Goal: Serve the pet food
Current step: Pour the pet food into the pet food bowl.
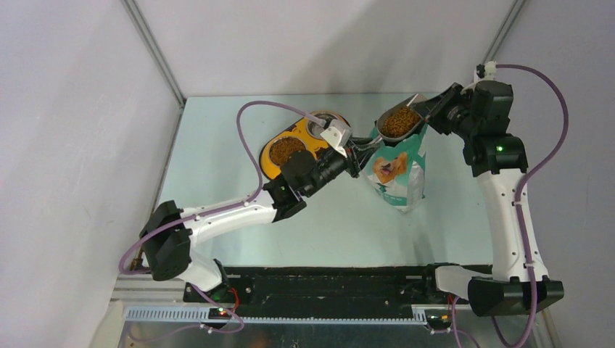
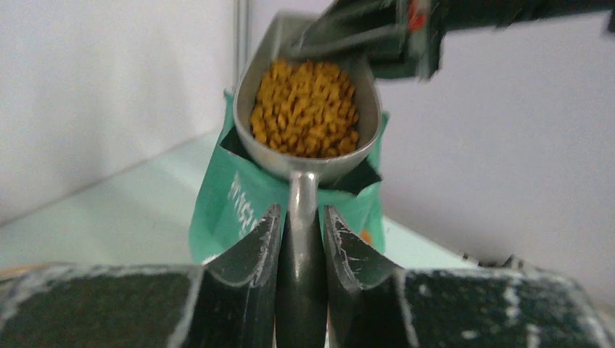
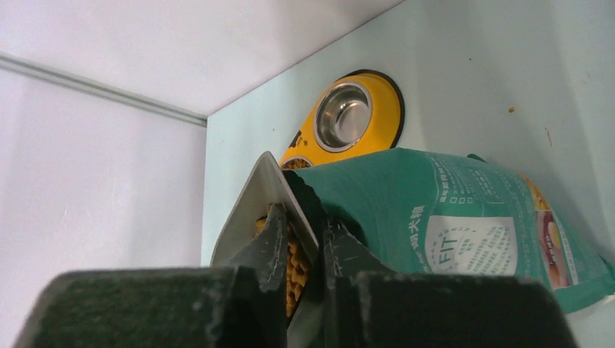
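A grey metal scoop point(image 1: 415, 99) full of brown pet food point(image 1: 398, 122) is held above the open top of the teal-and-white bag point(image 1: 399, 174). My left gripper point(image 1: 360, 150) is shut on the scoop's handle point(image 2: 302, 196); the left wrist view shows the kibble point(image 2: 308, 109) heaped in it. My right gripper point(image 1: 424, 110) is shut on the scoop's far wall point(image 3: 254, 196), one finger inside on the kibble point(image 3: 294, 264). The yellow double-bowl stand point(image 1: 270, 168) holds one bowl of kibble point(image 1: 286, 150) and one bare steel bowl point(image 3: 342, 114).
The bag stands upright right of centre, also seen in the left wrist view point(image 2: 232, 203) and right wrist view point(image 3: 450, 210). My left forearm lies across the stand's right end. White walls close in the table at left, back and right.
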